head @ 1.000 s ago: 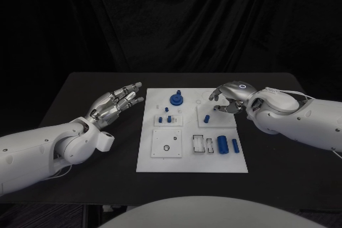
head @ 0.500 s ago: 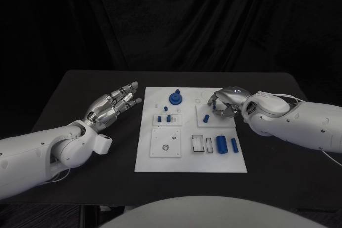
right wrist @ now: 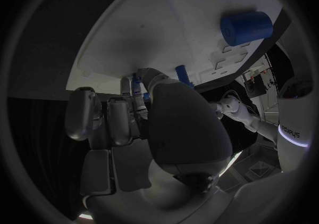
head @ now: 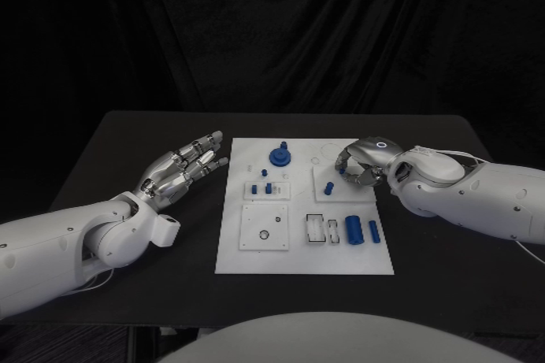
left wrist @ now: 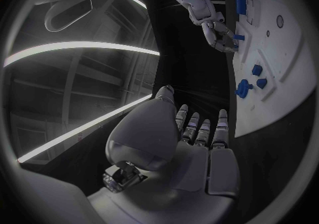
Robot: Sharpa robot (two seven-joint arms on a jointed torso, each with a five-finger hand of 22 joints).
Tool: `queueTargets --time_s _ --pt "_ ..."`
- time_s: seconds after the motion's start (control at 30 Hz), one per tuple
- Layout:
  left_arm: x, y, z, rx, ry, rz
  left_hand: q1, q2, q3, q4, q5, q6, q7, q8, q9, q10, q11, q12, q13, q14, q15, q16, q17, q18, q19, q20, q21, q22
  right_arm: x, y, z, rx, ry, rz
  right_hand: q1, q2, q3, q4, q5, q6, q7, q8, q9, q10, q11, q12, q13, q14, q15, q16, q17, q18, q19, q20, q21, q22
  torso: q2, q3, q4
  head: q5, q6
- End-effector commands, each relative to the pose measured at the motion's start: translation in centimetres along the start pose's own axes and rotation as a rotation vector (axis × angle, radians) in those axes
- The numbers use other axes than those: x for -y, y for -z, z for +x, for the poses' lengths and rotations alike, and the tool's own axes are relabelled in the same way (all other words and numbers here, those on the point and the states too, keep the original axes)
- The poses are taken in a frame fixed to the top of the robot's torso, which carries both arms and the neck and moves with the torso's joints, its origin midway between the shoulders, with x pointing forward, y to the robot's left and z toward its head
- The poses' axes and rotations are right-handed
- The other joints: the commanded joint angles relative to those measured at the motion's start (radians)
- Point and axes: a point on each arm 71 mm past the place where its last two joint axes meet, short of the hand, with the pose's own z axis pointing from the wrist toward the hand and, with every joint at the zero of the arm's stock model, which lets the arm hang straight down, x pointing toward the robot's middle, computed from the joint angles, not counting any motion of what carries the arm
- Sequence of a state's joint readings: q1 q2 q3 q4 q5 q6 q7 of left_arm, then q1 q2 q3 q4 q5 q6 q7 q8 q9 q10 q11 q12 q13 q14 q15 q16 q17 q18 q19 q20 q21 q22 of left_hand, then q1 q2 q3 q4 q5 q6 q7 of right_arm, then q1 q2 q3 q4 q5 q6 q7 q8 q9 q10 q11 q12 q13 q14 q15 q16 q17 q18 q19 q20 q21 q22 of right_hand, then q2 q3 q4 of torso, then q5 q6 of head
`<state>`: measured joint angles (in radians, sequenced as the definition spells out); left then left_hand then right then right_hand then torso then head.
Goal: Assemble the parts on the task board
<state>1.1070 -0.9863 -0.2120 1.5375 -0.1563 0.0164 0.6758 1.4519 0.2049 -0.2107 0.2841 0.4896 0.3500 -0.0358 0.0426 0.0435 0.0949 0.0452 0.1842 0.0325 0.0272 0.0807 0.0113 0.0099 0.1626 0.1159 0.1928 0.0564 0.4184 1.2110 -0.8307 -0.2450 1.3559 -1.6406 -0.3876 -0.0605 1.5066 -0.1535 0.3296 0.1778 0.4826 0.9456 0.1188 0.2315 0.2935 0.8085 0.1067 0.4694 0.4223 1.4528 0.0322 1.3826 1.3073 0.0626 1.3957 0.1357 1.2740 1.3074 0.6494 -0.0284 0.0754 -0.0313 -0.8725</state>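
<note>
- The left hand (head: 182,168) hovers over the black table (head: 136,135), palm sideways, fingers stretched out and apart, holding nothing; the task board (head: 306,245) lies just beside its fingertips.
- On the board nearest that hand stand a blue knobbed part (head: 279,156) and, closer to the robot, two short blue pegs (head: 262,190) in a small raised square.
- Toward the robot from the right hand lie a thick blue cylinder (head: 354,227) and a thin blue rod (head: 374,231), side by side.
- A blue peg (head: 328,188) stands upright just beside the right hand's fingertips.
- The right hand (head: 361,160) is over the board's far right corner, fingers curled down onto the board; the right wrist view shows a small blue piece (right wrist: 136,80) at its fingertips, but whether it is pinched I cannot tell.
</note>
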Motion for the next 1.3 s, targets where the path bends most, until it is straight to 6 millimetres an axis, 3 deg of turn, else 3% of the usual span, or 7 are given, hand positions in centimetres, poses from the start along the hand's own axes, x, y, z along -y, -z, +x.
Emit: queueTargets --time_s 0.03,0.17,0.53,0.7,0.93,1.07,1.3 --pt "0.5 -0.1 0.2 -0.011 0.021 0.079 0.012 0.001 -0.001 -0.007 0.007 0.003 0.008 -0.003 -0.001 -0.002 0.005 -0.007 -0.001 0.003 0.009 -0.002 0.001 0.016 0.0 0.009 -0.001 -0.001 0.2 0.2 0.3 0.0 0.007 0.014 0.003 0.005 -0.003 -0.008 0.004 0.012 -0.002 0.012 0.015 0.014 0.001 0.0 -0.003 0.006 -0.003 0.007 0.044 0.007 0.007 -0.001 0.007 0.172 -0.002 -0.0001 0.0011 -0.001 0.0" --pt "0.4 -0.1 0.2 -0.013 0.022 0.071 0.019 0.001 0.0 -0.01 0.014 0.003 0.013 -0.003 -0.001 -0.004 0.003 -0.008 -0.001 0.004 0.014 -0.001 0.001 0.016 0.002 0.015 0.0 -0.002 0.2 0.1 0.3 -0.001 0.007 0.013 0.005 0.013 -0.007 -0.017 0.008 0.021 -0.004 0.032 0.04 0.023 -0.003 0.001 -0.009 0.005 -0.005 0.006 0.041 0.007 0.007 -0.002 0.008 0.172 -0.004 0.0 -0.0012 0.0 0.0" --pt "0.1 -0.3 0.4 -0.022 0.028 0.054 0.045 0.004 0.009 -0.029 0.046 0.014 0.035 -0.001 0.001 -0.008 -0.003 -0.009 -0.001 0.017 0.032 0.002 0.005 0.016 0.014 0.034 0.005 0.005 0.2 0.1 0.2 0.014 0.007 0.004 0.009 0.032 -0.012 -0.043 0.004 0.012 0.006 0.073 0.106 0.079 -0.022 0.014 -0.022 0.001 -0.02 0.0 0.03 0.008 0.006 -0.015 0.006 0.171 -0.003 -0.002 0.0007 -0.002 0.0" --pt "-0.1 -0.4 0.4 -0.023 0.029 0.05 0.046 0.008 0.011 -0.03 0.05 0.02 0.042 0.0 0.002 -0.007 -0.005 -0.007 -0.001 0.021 0.038 0.004 0.006 0.016 0.019 0.04 0.007 0.008 0.2 0.1 0.1 0.034 0.007 -0.003 -0.003 0.044 -0.021 -0.041 -0.04 0.008 0.006 0.097 0.143 0.1 -0.03 0.015 -0.03 0.005 -0.028 0.001 0.031 0.006 0.011 -0.023 0.012 0.173 -0.003 -0.0018 0.0009 0.0 0.0" --pt "-0.3 -0.4 0.4 -0.022 0.03 0.042 0.047 0.01 0.013 -0.03 0.051 0.021 0.045 0.0 0.002 -0.007 -0.005 -0.007 -0.001 0.026 0.044 0.006 0.007 0.016 0.024 0.045 0.009 0.012 0.1 0.2 -0.2 0.068 -0.02 -0.004 -0.005 0.055 -0.023 -0.04 -0.059 0.012 0.003 0.114 0.165 0.118 -0.035 0.015 -0.035 0.012 -0.031 0.008 0.037 0.002 0.022 -0.026 0.027 0.178 -0.002 -0.0021 0.0016 0.007 0.0" --pt "-0.3 -0.3 0.4 -0.022 0.03 0.038 0.047 0.01 0.013 -0.031 0.051 0.021 0.045 0.0 0.002 -0.007 -0.004 -0.006 -0.001 0.027 0.044 0.006 0.008 0.016 0.025 0.046 0.009 0.013 0.1 0.3 -1.0 0.083 -0.029 -0.003 -0.003 0.058 -0.023 -0.04 -0.063 0.008 0.005 0.116 0.17 0.123 -0.035 0.013 -0.038 0.017 -0.032 0.015 0.044 0.0 0.028 -0.027 0.036 0.181 -0.002 -0.0025 0.0012 0.011 0.0" --pt "-0.4 -0.4 0.4 -0.022 0.03 0.031 0.054 0.008 0.017 -0.039 0.052 0.022 0.045 0.0 0.002 -0.007 -0.003 -0.005 -0.001 0.029 0.048 0.006 0.008 0.017 0.029 0.051 0.011 0.013 -0.5 0.4 -4.2 0.12 -0.026 -0.012 -0.001 0.062 -0.024 -0.039 -0.083 0.005 0.006 0.12 0.18 0.129 -0.035 0.01 -0.043 0.019 -0.031 0.015 0.044 -0.001 0.031 -0.027 0.038 0.182 -0.002 -0.0017 0.0009 0.014 0.0"
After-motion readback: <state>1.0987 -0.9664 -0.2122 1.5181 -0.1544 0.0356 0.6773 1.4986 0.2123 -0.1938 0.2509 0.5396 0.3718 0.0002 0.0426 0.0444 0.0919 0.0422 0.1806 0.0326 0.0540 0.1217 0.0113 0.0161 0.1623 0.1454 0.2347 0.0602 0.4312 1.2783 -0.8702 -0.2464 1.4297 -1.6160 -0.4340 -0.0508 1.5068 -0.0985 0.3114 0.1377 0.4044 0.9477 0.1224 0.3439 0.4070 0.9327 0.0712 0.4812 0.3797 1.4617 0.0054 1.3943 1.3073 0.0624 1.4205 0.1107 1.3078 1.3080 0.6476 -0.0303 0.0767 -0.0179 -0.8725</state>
